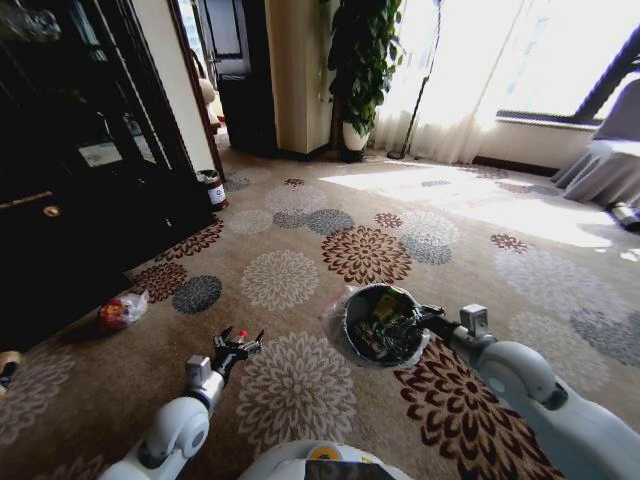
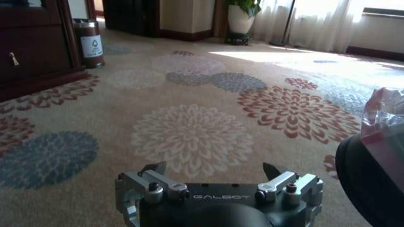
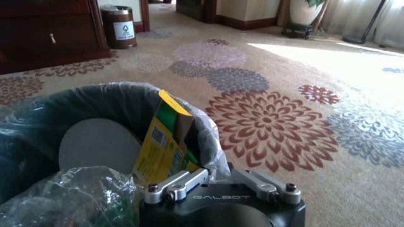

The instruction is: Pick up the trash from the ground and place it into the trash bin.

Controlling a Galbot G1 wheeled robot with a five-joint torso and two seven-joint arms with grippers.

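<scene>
The trash bin (image 1: 352, 318), dark and lined with a pale plastic bag, is in front of me on the flowered carpet, slightly right of centre. My right gripper (image 1: 432, 318) is shut on its rim (image 3: 211, 156). Inside lie a yellow-green carton (image 3: 162, 146) and crumpled clear plastic (image 3: 75, 198). My left gripper (image 1: 238, 347) hovers low over the carpet left of the bin, open and empty, as the left wrist view (image 2: 213, 170) confirms. A red-and-white plastic bag of trash (image 1: 122, 311) lies on the carpet farther left, beside the dark cabinet. An orange-topped piece (image 1: 8, 362) sits at the far left edge.
A tall dark cabinet (image 1: 70, 180) lines the left side. A small brown bin (image 1: 212, 189) stands at its far corner. A potted plant (image 1: 355, 135) and curtains are at the back, and a draped table (image 1: 605, 160) at the right. Open carpet stretches ahead.
</scene>
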